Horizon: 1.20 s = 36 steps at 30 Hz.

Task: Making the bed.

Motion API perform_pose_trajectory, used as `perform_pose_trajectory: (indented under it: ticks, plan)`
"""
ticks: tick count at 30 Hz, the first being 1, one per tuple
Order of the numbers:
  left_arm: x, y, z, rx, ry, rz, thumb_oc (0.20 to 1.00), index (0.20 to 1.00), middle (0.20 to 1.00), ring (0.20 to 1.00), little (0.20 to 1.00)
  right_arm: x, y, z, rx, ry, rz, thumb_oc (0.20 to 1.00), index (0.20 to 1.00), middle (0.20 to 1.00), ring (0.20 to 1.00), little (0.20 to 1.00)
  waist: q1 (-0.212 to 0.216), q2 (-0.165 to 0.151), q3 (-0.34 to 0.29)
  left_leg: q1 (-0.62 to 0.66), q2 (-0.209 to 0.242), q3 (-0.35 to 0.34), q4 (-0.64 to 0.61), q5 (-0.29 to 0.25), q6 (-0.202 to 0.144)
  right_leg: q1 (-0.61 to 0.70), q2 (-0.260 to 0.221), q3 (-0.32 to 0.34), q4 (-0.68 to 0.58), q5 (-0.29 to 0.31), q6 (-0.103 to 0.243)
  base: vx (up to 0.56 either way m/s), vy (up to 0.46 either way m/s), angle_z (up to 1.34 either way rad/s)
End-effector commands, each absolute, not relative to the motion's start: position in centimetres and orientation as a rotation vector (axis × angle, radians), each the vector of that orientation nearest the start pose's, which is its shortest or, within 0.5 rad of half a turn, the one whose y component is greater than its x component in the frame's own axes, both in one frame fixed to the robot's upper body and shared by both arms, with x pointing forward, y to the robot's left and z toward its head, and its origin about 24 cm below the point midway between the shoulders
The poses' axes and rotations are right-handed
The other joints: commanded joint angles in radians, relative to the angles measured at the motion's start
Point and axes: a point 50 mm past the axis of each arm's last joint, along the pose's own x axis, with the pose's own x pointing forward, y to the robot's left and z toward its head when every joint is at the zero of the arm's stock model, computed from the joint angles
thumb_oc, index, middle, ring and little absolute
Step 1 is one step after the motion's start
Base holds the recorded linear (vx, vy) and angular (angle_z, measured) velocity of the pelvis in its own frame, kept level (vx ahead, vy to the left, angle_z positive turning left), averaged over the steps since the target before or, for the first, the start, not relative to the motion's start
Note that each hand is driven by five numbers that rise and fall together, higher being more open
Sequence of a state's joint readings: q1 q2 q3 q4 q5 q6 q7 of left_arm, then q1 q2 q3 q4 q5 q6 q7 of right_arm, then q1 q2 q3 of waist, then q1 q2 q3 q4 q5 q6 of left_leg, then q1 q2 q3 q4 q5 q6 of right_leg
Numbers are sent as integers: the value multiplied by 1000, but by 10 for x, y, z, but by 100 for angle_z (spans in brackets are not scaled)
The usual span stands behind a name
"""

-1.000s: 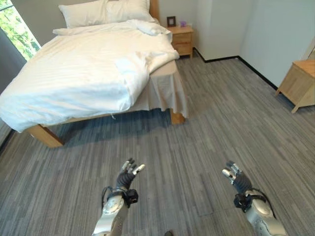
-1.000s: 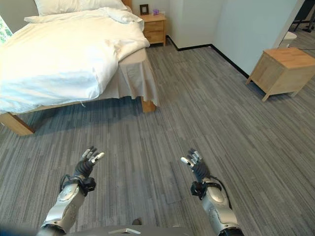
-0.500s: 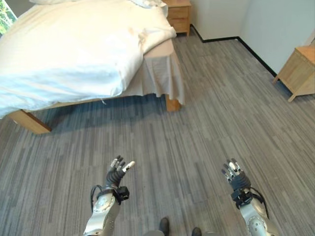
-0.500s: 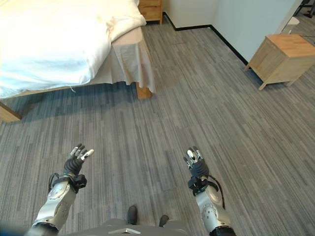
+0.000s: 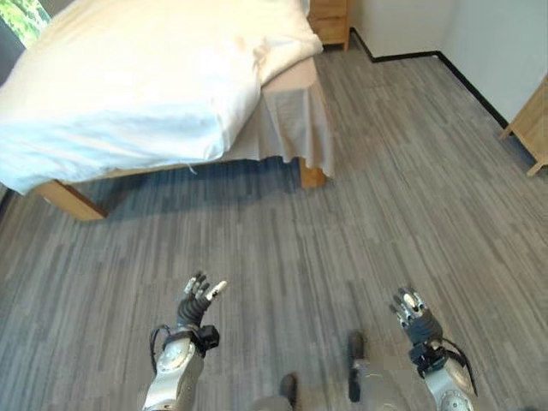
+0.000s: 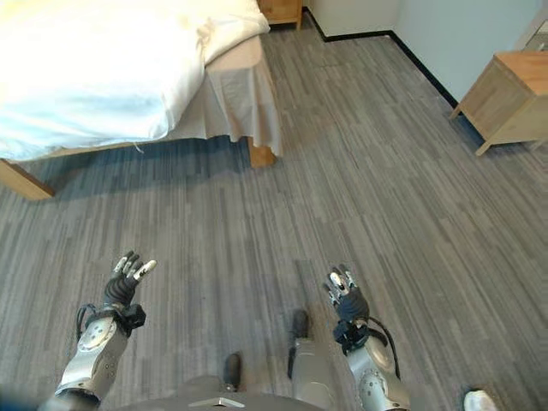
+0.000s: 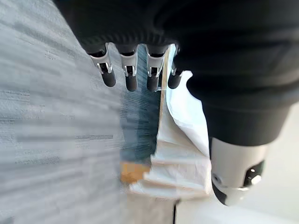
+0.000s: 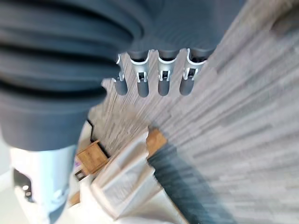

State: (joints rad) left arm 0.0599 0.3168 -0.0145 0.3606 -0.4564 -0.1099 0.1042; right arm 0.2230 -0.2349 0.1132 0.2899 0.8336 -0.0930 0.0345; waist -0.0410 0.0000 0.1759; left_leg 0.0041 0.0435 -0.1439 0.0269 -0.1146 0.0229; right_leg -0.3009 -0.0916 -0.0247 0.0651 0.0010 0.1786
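Bed (image 5: 282,111) sits far left, w/ a rumpled white duvet (image 5: 137,86) draped over it, near edge hanging past the mattress side. Beige bed skirt (image 5: 295,120) shows at the near right corner, wooden leg (image 5: 312,175) below it; another wooden leg (image 5: 68,201) at far left. Grey striped carpet floor (image 5: 342,231) btwn bed and robot. Left hand (image 5: 195,301) held out low over the floor at near left, fingers straight and spread, grasping nothing, well apart from the bed. Right hand (image 6: 345,297) at near right, also released, fingers relaxed, nothing in it. Wooden nightstand (image 5: 330,21) beyond the bed's far corner; light wood cabinet (image 6: 505,98) at far right by the wall.
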Motion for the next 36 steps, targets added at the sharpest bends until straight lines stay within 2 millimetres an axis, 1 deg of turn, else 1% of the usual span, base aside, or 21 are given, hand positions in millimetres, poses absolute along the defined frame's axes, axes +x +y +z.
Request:
perform_pose_trajectory:
  ticks: [1,2,4,5,6,7,8,9,10,11,12,15,18,20,22,25,28,30,31,33,36]
  plan:
    - [234,249,3,-49,129,214,1000,1000,1000,1000,1000,195,-199,-35,605,262,-119,1000,1000,1000,1000,1000,-27,-15,-43,333,-25,-30,-114,30,-53,3,3,-34,-112,265,36,373,-147,73]
    - [232,242,0,-76,129,205,1000,1000,1000,1000,1000,195,-200,-36,576,269,-104,1000,1000,1000,1000,1000,-21,-8,-59,329,-5,-30,-50,71,-75,24,6,-64,-94,268,12,381,-158,53]
    - [234,236,-3,-101,140,183,1000,1000,1000,1000,1000,201,-204,-33,560,260,-110,1000,1000,1000,1000,1000,-25,12,-67,286,20,-17,131,230,-154,60,23,-85,-60,227,-26,438,-195,39]
    - [236,232,-2,-128,134,173,1000,1000,1000,1000,1000,205,-207,-29,572,239,-120,1000,1000,1000,1000,1000,-22,3,-64,217,17,4,274,315,-182,105,19,-100,-68,207,-50,376,-278,27]
    - [239,227,1,-152,122,150,1000,1000,1000,1000,1000,209,-211,-23,580,203,-126,1000,1000,1000,1000,1000,-22,-26,-49,117,28,80,471,371,-194,156,-4,-117,-76,189,-77,365,-357,33]
    - [242,227,3,-169,112,130,1000,1000,1000,1000,1000,210,-214,-22,574,203,-132,1000,1000,1000,1000,1000,-5,-47,-28,42,37,129,579,357,-170,198,-7,-113,-80,164,-104,348,-410,42]
    - [244,229,7,-174,93,136,1000,1000,1000,1000,1000,211,-216,-22,562,207,-134,1000,1000,1000,1000,1000,9,-62,-12,-3,63,177,616,340,-145,229,-8,-120,-84,137,-116,351,-366,70]
    - [245,233,14,-167,56,181,1000,1000,1000,1000,1000,210,-220,-24,577,215,-186,1000,1000,1000,1000,1000,24,-69,-4,-41,114,250,593,338,-134,269,-9,-136,-98,117,-123,334,-286,56]
    - [244,234,14,-184,52,210,1000,1000,1000,1000,1000,207,-221,-26,619,212,-227,1000,1000,1000,1000,1000,35,-80,-1,-78,139,286,571,346,-135,289,-18,-143,-103,101,-125,374,-218,36]
    - [242,237,16,-255,23,262,1000,1000,1000,1000,1000,203,-219,-27,708,194,-265,1000,1000,1000,1000,1000,45,-78,1,-104,188,340,523,338,-144,324,-17,-168,-114,85,-124,387,-134,31]
    - [236,238,11,-322,25,283,1000,1000,1000,1000,1000,196,-217,-30,757,198,-275,1000,1000,1000,1000,1000,58,-80,-6,-118,198,370,468,330,-151,354,-19,-184,-127,73,-117,452,-92,52]
    - [217,252,6,-366,6,414,1000,1000,1000,1000,1000,174,-215,-36,738,244,-254,1000,1000,1000,1000,1000,76,-74,-32,-175,127,418,254,291,-149,407,-28,-223,-147,39,-94,400,-5,56]
    - [207,259,0,-388,25,481,1000,1000,1000,1000,1000,172,-216,-39,718,267,-239,1000,1000,1000,1000,1000,97,-58,-52,-206,70,457,34,304,-134,455,-24,-232,-152,13,-72,374,75,58]
    - [204,264,1,-362,26,507,1000,1000,1000,1000,1000,177,-214,-36,787,238,-253,1000,1000,1000,1000,1000,107,-55,-58,-202,59,475,-6,332,-137,484,-30,-234,-152,6,-62,346,101,26]
    - [198,271,-2,-345,30,536,1000,1000,1000,1000,1000,180,-208,-36,824,231,-229,1000,1000,1000,1000,1000,119,-57,-76,-178,35,468,11,318,-121,515,-44,-231,-152,4,-46,368,138,-37]
    - [197,273,-4,-318,48,544,1000,1000,1000,1000,1000,180,-200,-41,821,261,-217,1000,1000,1000,1000,1000,124,-68,-109,-119,-7,482,-39,259,-72,522,-102,-229,-111,46,-14,333,215,1]
    - [208,274,7,-280,13,521,1000,1000,1000,1000,1000,190,-187,-37,813,254,-158,1000,1000,1000,1000,1000,130,-77,-93,-50,-48,495,-55,193,-13,438,-179,-199,161,154,12,222,248,-60]
    - [219,271,15,-270,-20,486,1000,1000,1000,1000,1000,190,-184,-36,794,254,-136,1000,1000,1000,1000,1000,109,-68,-61,19,-67,471,-91,173,19,353,-194,-172,352,243,17,209,221,6]
    - [225,268,20,-261,-33,459,1000,1000,1000,1000,1000,187,-185,-37,792,258,-136,1000,1000,1000,1000,1000,86,-56,-48,41,-66,447,-105,163,25,306,-188,-137,429,261,12,249,162,58]
    - [234,261,27,-246,-54,407,1000,1000,1000,1000,1000,181,-187,-39,811,260,-163,1000,1000,1000,1000,1000,52,-29,-38,66,-49,409,-114,154,21,218,-166,-91,465,239,-5,252,73,95]
    - [243,253,35,-241,-78,332,1000,1000,1000,1000,1000,173,-197,-39,812,245,-203,1000,1000,1000,1000,1000,1,-25,-20,101,-53,348,-114,140,10,163,-151,-56,413,202,-16,236,-39,71]
